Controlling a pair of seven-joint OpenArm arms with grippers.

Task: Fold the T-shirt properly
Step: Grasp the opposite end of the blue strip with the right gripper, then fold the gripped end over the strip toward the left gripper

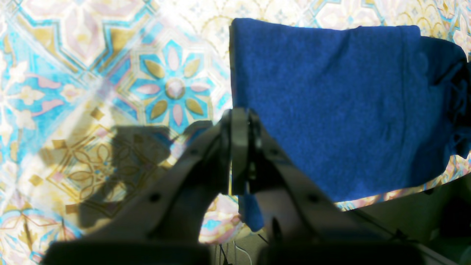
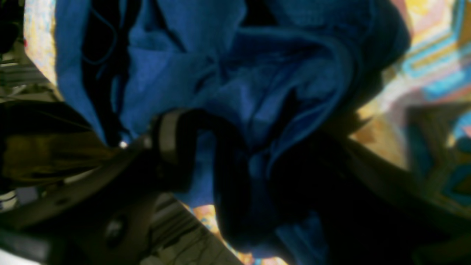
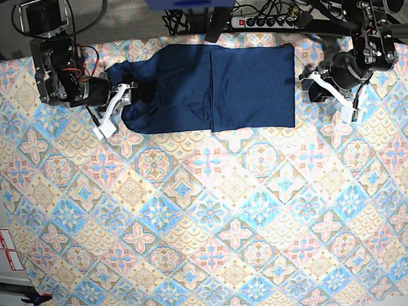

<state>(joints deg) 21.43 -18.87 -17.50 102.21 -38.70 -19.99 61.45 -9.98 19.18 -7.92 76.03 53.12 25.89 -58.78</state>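
The dark navy T-shirt lies flat along the table's far edge, folded into a long rectangle with a seam line near its middle. Its left end is bunched. My right gripper is at that bunched end. In the right wrist view its jaws stand wide, with crumpled blue fabric lying between the fingers. My left gripper sits just off the shirt's right edge. In the left wrist view it is shut on nothing, beside the straight edge of the shirt.
A pastel patterned tablecloth covers the whole table. A power strip and cables lie behind the far edge, close to the shirt. The arm bases stand at the far left and far right corners.
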